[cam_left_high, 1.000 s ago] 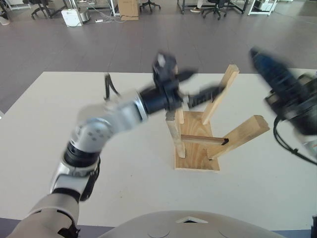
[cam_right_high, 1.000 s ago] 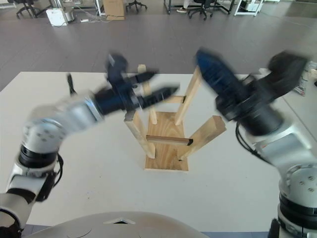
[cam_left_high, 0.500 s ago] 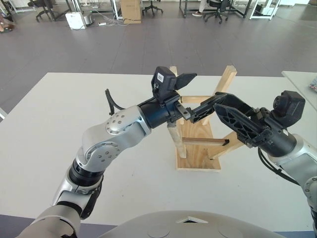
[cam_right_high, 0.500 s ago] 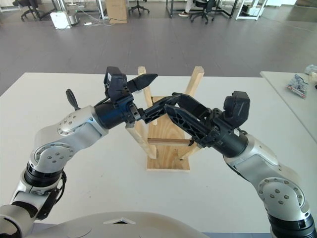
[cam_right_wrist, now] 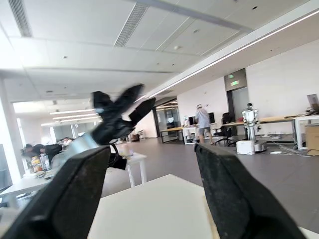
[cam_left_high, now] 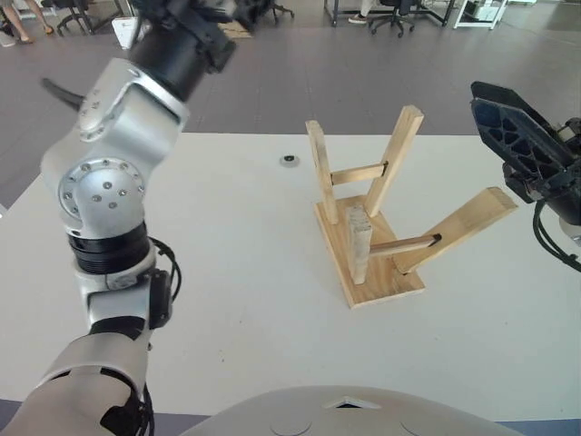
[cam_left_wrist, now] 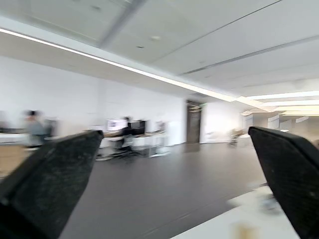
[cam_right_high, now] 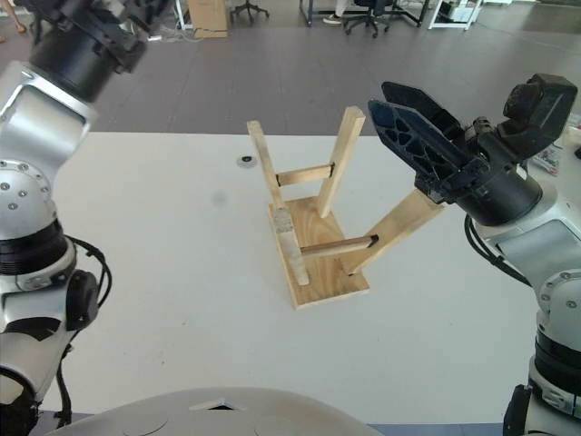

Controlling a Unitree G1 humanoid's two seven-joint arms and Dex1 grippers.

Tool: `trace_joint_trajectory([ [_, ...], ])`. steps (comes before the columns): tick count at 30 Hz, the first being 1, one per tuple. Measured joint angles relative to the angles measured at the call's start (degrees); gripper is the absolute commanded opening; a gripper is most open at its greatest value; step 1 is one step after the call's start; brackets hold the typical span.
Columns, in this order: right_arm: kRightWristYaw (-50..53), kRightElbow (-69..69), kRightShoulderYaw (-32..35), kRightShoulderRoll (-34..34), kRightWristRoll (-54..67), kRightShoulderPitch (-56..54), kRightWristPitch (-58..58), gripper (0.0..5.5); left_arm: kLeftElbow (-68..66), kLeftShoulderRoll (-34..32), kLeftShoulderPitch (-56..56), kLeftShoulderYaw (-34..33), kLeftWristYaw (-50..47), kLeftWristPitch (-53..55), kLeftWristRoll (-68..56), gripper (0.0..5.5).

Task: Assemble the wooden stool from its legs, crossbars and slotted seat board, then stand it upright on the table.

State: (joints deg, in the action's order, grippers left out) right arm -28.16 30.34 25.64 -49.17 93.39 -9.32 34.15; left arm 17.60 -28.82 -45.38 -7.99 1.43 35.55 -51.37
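Just pulled both grippers off the pale wooden stool (cam_left_high: pixel 368 227). Left gripper (cam_left_wrist: pixel 172 174) is upper left, right gripper (cam_right_high: pixel 408 123) at the right edge, both spread. The stool's mid-frame, seat down on the white table (cam_left_high: pixel 227 254), so it still needs flipping.

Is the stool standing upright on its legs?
No, the stool sits upside down, its seat board flat on the table, legs pointing up.

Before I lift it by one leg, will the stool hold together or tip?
Probably stiff wood, but the stool may come apart: one leg leans far outward, so joints look loose. Resting on its flat seat board, it likely slides rather than tips if pushed low.
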Motion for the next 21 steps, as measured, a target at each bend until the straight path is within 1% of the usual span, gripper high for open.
trace_joint_trajectory([
  [2,-2.6,1.2,-0.3,-1.8,0.5,0.9,3.1,3.16,-5.4,-1.4,5.5,1.5,5.0,-4.8,7.7,5.38],
  [4,-6.5,3.0,-1.6,-3.3,-3.9,7.0,7.0,3.16,-9.2,-1.9,8.7,2.3,8.8,-8.4,13.4,5.38],
  [7,-12.7,1.7,-3.0,-6.2,-13.1,13.0,9.5,3.16,-11.4,-1.4,9.3,2.4,11.0,-11.2,17.3,5.38],
  [10,-17.5,-3.9,-3.8,-9.0,-23.2,15.1,9.0,3.16,-12.8,0.3,10.0,2.4,11.7,-12.1,19.2,5.38],
  [12,-18.7,-14.7,-3.4,-9.8,-31.1,13.5,6.3,3.16,-12.9,1.7,10.1,2.4,12.1,-12.2,20.4,5.38],
  [14,-16.5,-24.2,-3.0,-10.3,-38.1,9.8,3.2,3.16,-12.9,2.2,10.2,2.2,12.9,-12.2,20.6,5.38],
  [16,-15.1,-25.0,0.8,-7.8,-34.5,3.6,2.3,3.16,-12.9,3.0,10.4,2.1,13.5,-12.1,20.7,5.38],
  [19,-11.5,-22.6,8.3,-1.4,-17.7,-3.7,3.4,3.16,-14.6,3.9,10.5,2.4,16.4,-12.3,20.8,5.38],
  [21,-6.6,-26.6,13.1,0.3,-15.2,-7.1,2.3,3.16,-22.6,3.8,11.2,5.8,21.5,-15.8,25.2,5.38],
])
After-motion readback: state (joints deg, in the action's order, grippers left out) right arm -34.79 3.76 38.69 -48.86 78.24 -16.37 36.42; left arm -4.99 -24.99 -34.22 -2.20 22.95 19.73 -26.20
